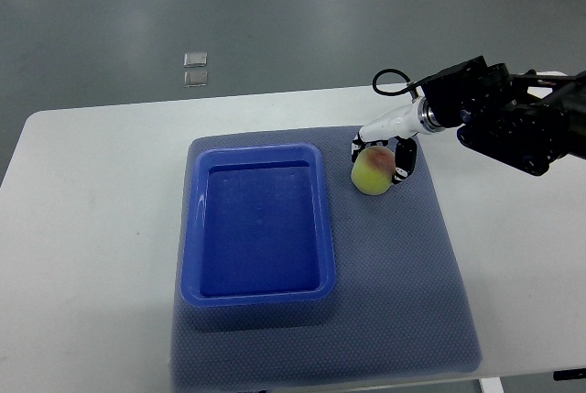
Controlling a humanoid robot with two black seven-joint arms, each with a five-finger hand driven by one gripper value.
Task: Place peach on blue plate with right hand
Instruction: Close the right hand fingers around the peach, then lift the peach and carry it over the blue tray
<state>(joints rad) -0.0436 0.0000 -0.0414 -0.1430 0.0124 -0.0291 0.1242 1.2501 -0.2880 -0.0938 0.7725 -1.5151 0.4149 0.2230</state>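
Note:
A yellow-green peach [372, 173] with a red blush sits on the grey mat, just right of the blue plate [259, 297], a deep rectangular tray. My right hand [383, 159] comes in from the right edge and its fingers are wrapped around the peach from behind and the right side. The peach is apart from the tray's right rim. The left arm does not show.
A grey mat [412, 301] covers the middle of the white table [92, 228] under the tray and peach. The right arm's black forearm [513, 118] hangs over the table's far right. Two small clear squares [195, 69] lie on the floor beyond the table.

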